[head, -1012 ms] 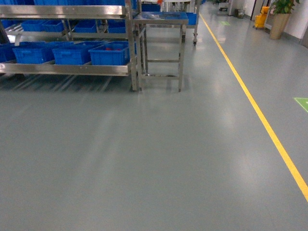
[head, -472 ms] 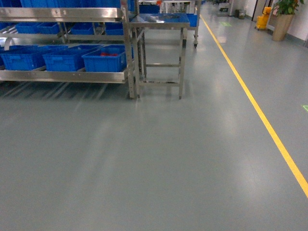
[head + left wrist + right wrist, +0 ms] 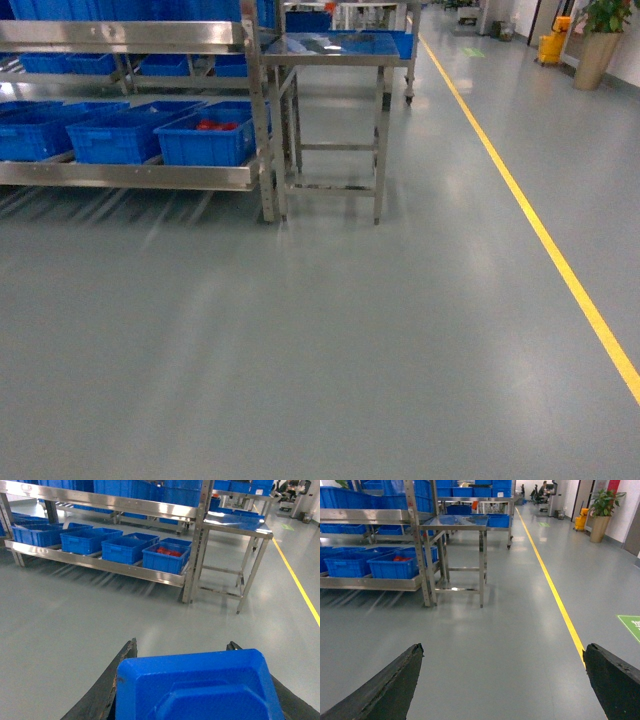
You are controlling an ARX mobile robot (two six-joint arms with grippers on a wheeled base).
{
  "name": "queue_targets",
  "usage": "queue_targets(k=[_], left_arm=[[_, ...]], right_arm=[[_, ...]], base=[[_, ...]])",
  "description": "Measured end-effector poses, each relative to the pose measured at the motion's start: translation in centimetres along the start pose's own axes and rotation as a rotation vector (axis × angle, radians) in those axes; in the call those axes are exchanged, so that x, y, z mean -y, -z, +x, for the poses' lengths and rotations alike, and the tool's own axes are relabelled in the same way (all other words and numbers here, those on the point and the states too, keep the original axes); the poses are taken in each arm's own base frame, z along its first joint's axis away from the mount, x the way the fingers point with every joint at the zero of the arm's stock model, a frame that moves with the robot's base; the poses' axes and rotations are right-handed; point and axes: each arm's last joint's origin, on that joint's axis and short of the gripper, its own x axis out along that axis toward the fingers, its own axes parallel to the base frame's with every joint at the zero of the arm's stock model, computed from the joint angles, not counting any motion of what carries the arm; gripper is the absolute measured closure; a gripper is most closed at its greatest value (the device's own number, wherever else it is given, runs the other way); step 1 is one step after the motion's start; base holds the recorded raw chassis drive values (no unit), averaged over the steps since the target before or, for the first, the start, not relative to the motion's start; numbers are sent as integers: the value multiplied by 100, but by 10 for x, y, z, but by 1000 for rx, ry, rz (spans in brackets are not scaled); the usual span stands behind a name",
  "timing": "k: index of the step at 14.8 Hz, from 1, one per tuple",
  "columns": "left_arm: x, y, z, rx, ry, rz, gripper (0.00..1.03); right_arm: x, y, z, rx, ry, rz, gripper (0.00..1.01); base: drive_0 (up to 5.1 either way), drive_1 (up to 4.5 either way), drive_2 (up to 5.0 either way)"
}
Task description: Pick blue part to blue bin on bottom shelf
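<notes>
Blue part (image 3: 200,687) is clamped in the left hand (image 3: 197,680). Right hand (image 3: 502,680) is spread wide, unloaded. Bottom shelf (image 3: 130,176) is well apart.

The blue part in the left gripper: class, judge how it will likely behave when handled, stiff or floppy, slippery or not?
The blue part looks like moulded plastic with crisp bevelled edges, so probably stiff. Its glossy surface suggests it could slip between the left gripper's fingers. It seems broad and flat-topped, so unlikely to roll.
</notes>
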Motion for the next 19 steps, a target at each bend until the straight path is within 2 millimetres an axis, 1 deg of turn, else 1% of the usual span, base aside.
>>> queue_targets(k=[19], left_arm=[[0,0,0,1,-1,0,59]], right_arm=[[0,0,0,3,0,0,3]], base=[[3,430,-424]])
